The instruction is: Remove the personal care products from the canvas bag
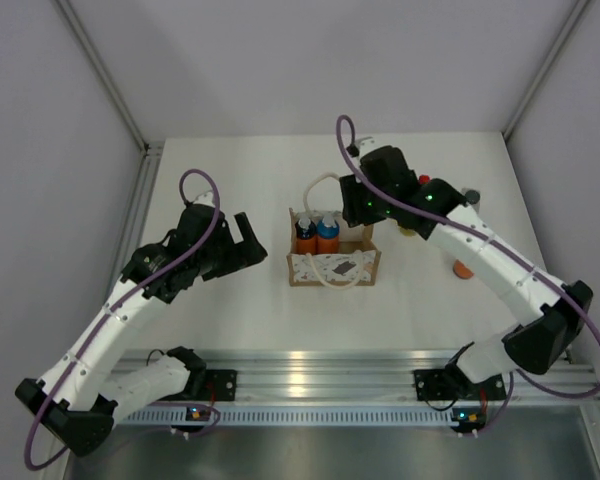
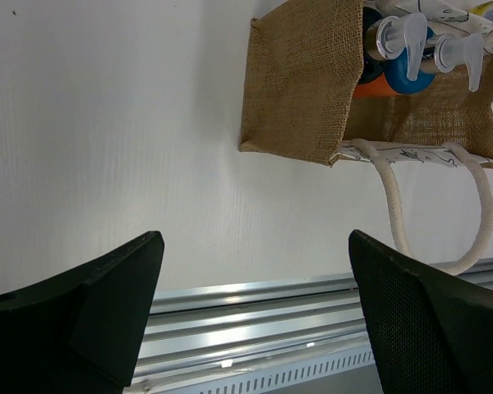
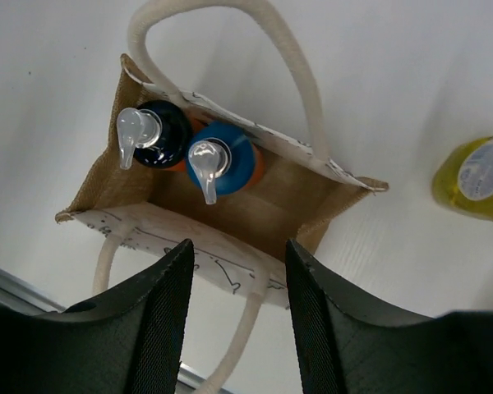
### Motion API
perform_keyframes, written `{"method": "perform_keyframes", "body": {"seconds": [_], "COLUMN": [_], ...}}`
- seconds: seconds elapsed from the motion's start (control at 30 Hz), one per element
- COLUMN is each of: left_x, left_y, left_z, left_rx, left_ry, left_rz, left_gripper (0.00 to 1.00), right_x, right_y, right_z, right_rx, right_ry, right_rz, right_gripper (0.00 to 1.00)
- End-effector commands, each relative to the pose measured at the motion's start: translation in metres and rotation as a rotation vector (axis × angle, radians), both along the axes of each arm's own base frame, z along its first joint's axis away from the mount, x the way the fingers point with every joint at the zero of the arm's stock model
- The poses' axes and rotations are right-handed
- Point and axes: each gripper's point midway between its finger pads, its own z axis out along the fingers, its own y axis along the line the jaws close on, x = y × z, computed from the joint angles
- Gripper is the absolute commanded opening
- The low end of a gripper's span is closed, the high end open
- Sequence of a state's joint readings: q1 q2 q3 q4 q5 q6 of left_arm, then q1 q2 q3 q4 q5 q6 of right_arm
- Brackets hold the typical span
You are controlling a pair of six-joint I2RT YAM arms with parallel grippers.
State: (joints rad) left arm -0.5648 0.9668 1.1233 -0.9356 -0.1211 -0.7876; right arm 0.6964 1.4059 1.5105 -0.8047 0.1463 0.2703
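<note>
The canvas bag (image 1: 335, 262) stands mid-table with its white patterned panel facing the near edge. Two orange bottles with blue caps (image 1: 317, 235) stand in its left half; the right wrist view shows them from above (image 3: 226, 160), with clear pump heads. My right gripper (image 1: 358, 212) is open and empty, hovering over the bag's right half (image 3: 237, 271). My left gripper (image 1: 252, 240) is open and empty, left of the bag (image 2: 255, 271). A yellow bottle (image 3: 476, 176) lies right of the bag. A third orange bottle (image 1: 462, 268) and a whitish grey-capped one (image 1: 471, 197) are out on the table.
The bag's rope handles (image 3: 296, 74) flop outward at front and back. The aluminium rail (image 1: 310, 370) runs along the near edge. White walls close in the table on the left, back and right. A red cap (image 1: 423, 180) shows beside my right arm.
</note>
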Motion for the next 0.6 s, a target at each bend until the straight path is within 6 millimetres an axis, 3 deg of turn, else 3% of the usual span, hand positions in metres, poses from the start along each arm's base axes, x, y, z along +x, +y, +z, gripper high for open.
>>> {"method": "perform_keyframes", "body": {"seconds": [0.0, 0.2, 0.57], "left_x": [0.007, 0.003, 0.000], "left_y": [-0.003, -0.001, 0.000], "left_z": [0.006, 0.006, 0.004], "left_rx": [-0.020, -0.028, -0.024], "left_ry": [-0.040, -0.045, -0.046], "left_rz": [0.010, 0.005, -0.003], "left_gripper": [0.98, 0.98, 0.98], "right_x": [0.016, 0.030, 0.045], "right_y": [0.027, 0.052, 0.066], "right_z": [0.010, -0.012, -0.044], "right_rx": [0.010, -0.051, -0.117], "right_ry": [-0.041, -0.015, 0.033], "right_rz": [0.024, 0.037, 0.060], "right_gripper": [0.46, 0.43, 0.40]}}
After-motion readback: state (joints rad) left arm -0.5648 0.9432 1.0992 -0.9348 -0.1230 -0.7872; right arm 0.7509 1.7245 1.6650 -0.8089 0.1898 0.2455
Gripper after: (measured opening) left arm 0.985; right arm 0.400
